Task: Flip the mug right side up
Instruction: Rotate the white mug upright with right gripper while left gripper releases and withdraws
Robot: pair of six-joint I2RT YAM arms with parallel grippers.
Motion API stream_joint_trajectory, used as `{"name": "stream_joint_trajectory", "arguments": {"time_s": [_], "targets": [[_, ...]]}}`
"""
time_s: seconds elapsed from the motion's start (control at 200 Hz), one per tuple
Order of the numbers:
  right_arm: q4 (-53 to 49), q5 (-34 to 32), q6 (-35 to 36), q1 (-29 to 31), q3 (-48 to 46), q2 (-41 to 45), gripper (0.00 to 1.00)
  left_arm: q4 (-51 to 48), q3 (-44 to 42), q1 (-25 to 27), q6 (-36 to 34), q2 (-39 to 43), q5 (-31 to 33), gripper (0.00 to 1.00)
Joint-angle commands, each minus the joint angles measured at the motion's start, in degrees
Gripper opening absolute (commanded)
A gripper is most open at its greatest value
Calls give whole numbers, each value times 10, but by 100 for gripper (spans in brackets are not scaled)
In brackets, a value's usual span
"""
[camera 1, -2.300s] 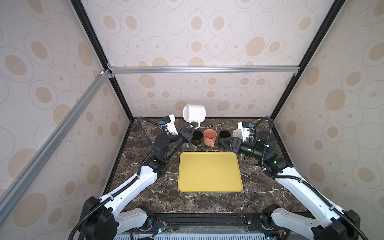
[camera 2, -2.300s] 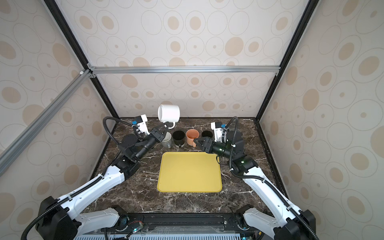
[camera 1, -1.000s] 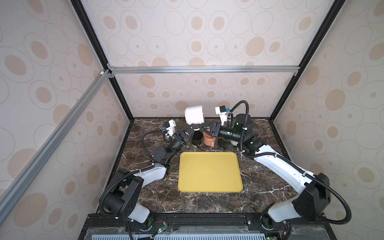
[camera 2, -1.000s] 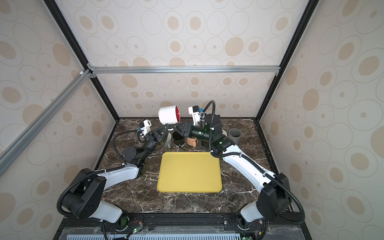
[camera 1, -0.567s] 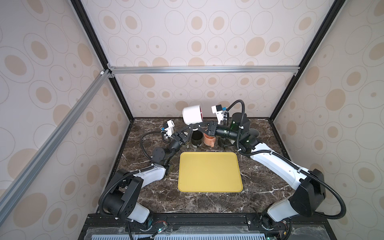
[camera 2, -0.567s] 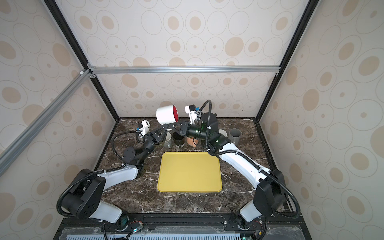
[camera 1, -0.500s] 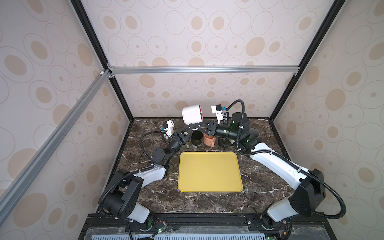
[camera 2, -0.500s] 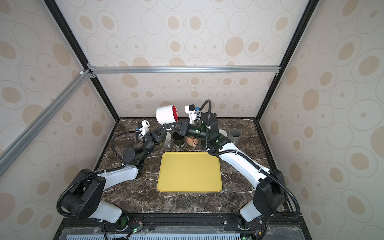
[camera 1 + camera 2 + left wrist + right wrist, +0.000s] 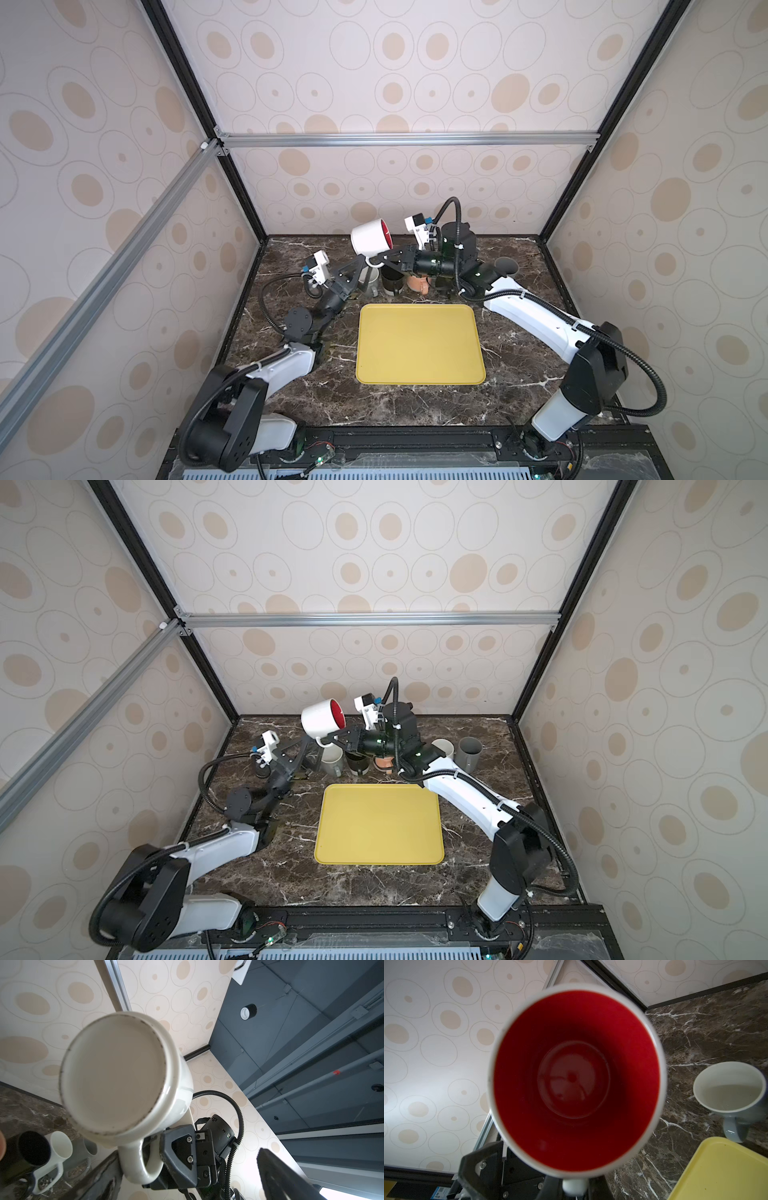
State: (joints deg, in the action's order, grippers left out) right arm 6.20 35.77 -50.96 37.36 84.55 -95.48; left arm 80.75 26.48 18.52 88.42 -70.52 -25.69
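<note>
**Mug changes hands in mid-air**

The red-lined white mug (image 9: 368, 239) hangs on its side over the cups (image 9: 392, 279) at the back of the table (image 9: 519, 365), pinched by its handle (image 9: 137, 1164) in the right gripper (image 9: 381, 261). The left gripper (image 9: 358, 272), clamped a second ago, now stands spread wide. Finishing the turn upright looks to be the right gripper's job.
</note>
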Motion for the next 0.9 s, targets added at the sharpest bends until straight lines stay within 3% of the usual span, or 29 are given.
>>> {"name": "stream_joint_trajectory", "arguments": {"time_s": [0.0, 0.13, 0.26, 0.37, 0.51, 0.6, 0.76, 0.89], "targets": [[30, -1, 15, 6, 49, -11, 0, -140, -15, -35, -98, 94, -9, 100], [4, -5, 27, 16, 85, -43, 0, -425, 14, -57, -251, 214, 33, 100], [-80, -42, 71, 34, 155, -83, 0, -718, 85, -65, -381, 291, 156, 100], [-190, -105, 121, 56, 248, -133, 0, -856, 127, -72, -439, 324, 253, 100], [-329, -238, 198, 94, 389, -209, 0, -949, 167, -75, -481, 321, 322, 100], [-386, -318, 230, 116, 476, -257, 0, -963, 177, -76, -493, 323, 333, 100], [-466, -408, 243, 139, 615, -348, 0, -962, 176, -76, -495, 338, 332, 100], [-477, -455, 237, 152, 640, -380, 0, -963, 176, -76, -498, 358, 335, 100]]}}
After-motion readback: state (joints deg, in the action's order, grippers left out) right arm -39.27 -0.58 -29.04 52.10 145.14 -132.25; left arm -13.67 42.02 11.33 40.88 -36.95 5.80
